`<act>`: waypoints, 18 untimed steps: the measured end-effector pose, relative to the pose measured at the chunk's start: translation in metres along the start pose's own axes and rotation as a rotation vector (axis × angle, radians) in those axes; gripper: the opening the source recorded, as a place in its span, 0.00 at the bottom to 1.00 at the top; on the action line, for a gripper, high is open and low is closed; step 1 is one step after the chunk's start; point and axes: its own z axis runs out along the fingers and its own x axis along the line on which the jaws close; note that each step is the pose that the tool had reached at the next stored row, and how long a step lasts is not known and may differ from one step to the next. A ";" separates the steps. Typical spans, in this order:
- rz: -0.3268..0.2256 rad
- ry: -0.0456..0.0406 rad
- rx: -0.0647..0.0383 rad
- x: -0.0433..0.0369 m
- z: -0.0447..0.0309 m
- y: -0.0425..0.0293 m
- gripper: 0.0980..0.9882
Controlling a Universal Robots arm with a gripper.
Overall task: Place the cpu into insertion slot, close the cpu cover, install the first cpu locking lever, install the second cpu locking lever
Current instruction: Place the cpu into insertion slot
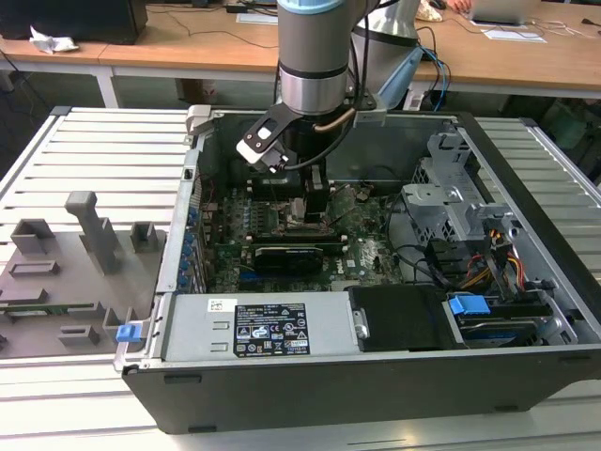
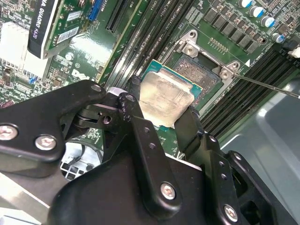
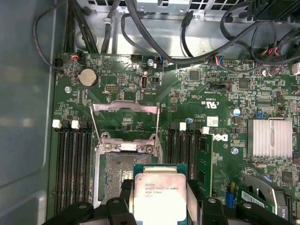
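Cpu is pinched between the gripper's black fingers, hovering partly over the insertion slot, seemingly not seated; the cpu cover stands swung open beyond the slot.

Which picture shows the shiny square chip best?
The first wrist view: the cpu faces the camera, its silver top plain, held by the gripper. The second wrist view shows it slanted, partly behind the gripper. In the exterior view it is too small to tell.

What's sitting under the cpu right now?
The insertion slot, its exposed part bare. The part directly beneath the cpu, held by the gripper, is covered.
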 end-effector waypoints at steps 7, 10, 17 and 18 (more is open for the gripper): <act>0.000 -0.0003 0.000 0.0026 0.0022 -0.0006 0.49; 0.004 -0.0005 0.000 0.0088 0.0046 -0.0006 0.49; 0.043 -0.0037 0.000 0.0091 0.0090 -0.0009 0.49; 0.043 -0.0036 0.000 0.0091 0.0095 -0.0009 0.49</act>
